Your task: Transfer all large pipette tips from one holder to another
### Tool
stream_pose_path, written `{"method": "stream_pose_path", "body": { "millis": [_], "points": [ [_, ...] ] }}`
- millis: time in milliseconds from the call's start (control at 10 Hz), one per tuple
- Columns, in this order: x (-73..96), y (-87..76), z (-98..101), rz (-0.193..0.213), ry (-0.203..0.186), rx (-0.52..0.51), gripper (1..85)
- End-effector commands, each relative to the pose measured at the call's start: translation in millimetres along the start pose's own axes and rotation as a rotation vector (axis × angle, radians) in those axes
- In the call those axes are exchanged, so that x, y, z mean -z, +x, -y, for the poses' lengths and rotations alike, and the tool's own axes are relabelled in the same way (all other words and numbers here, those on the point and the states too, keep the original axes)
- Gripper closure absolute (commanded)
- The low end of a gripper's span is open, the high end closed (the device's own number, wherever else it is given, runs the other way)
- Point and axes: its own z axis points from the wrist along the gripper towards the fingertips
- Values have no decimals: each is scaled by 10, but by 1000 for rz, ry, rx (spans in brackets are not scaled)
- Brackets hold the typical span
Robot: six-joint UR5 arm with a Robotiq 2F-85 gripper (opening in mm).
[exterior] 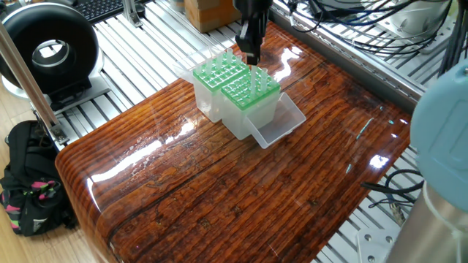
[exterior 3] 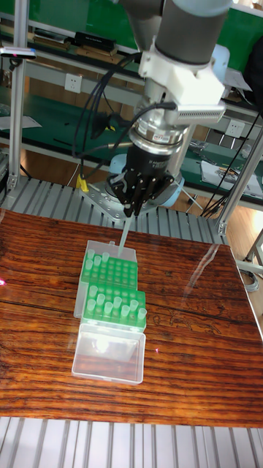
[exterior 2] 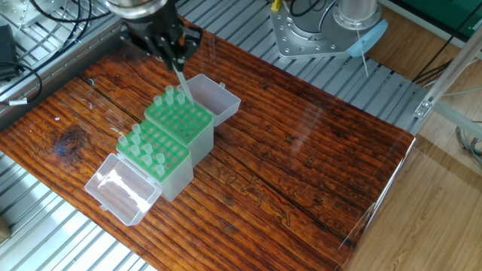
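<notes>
My gripper (exterior 2: 175, 60) hangs above the far green holder (exterior 2: 184, 124) and is shut on one large pipette tip (exterior 2: 182, 83). That tip points down, its end just clear of the rack top. In the tall view the gripper (exterior 3: 131, 212) holds the tip (exterior 3: 123, 235) over the back rack (exterior 3: 111, 270). A few more tips (exterior 2: 167, 96) stand at the far holder's left edge. The near green holder (exterior 2: 151, 150) carries several tips. In the one fixed view the gripper (exterior: 251, 52) is over both racks (exterior: 238, 84), and the held tip is hard to make out.
Each rack has a clear hinged lid lying open on the wooden table (exterior 2: 301, 173): one (exterior 2: 215, 96) behind the far rack, one (exterior 2: 123, 188) in front of the near rack. Slatted metal framing (exterior 2: 45, 226) surrounds the table, and the arm's base (exterior 2: 324, 30) stands at the back.
</notes>
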Motion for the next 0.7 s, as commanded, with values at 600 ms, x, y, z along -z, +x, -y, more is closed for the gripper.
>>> {"method": "stream_pose_path", "body": {
  "millis": [600],
  "points": [
    [403, -356, 141, 145, 47, 3, 713]
  ]
}}
